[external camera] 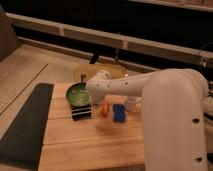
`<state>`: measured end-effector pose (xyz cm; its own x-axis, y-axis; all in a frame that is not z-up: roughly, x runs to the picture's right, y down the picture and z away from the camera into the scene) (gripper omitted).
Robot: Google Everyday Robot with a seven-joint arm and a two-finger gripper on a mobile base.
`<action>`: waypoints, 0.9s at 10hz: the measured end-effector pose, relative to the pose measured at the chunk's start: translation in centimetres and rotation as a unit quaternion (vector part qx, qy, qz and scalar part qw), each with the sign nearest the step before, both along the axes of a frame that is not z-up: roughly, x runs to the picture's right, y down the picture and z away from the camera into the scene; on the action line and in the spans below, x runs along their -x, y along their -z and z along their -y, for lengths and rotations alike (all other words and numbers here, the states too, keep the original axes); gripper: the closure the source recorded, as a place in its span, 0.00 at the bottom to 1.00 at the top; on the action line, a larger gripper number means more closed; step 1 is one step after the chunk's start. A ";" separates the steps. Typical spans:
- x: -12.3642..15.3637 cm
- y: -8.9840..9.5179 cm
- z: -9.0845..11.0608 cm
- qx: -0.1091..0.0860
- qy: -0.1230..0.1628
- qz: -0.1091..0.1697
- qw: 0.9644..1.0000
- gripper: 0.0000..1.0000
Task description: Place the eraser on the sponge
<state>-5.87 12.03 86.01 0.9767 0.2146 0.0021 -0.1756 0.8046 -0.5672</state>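
One raised close view looks down on table (75, 145), pincer (96, 101) mid-frame

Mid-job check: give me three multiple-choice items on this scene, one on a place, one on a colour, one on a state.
1. Where is the eraser?
A. inside the green bowl
B. in front of the green bowl
C. on the sponge

2. What colour is the sponge?
A. yellow
B. white
C. blue

3. How is the eraser placed?
A. lying flat on the wooden board
B. standing on end
C. lifted off the board

Key:
1 B, the black bar lies just before the bowl.
2 C, the block is bright blue.
3 A, it rests flat, while the gripper hangs between the bowl and the orange-red thing.
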 end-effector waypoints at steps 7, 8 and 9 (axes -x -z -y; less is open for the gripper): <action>1.0 -2.3 -0.9 -0.002 -0.002 0.013 1.000 0.35; 1.0 -2.5 -0.9 -0.003 -0.001 0.016 1.000 0.35; 1.1 -2.7 -1.0 -0.003 0.000 0.018 1.000 0.35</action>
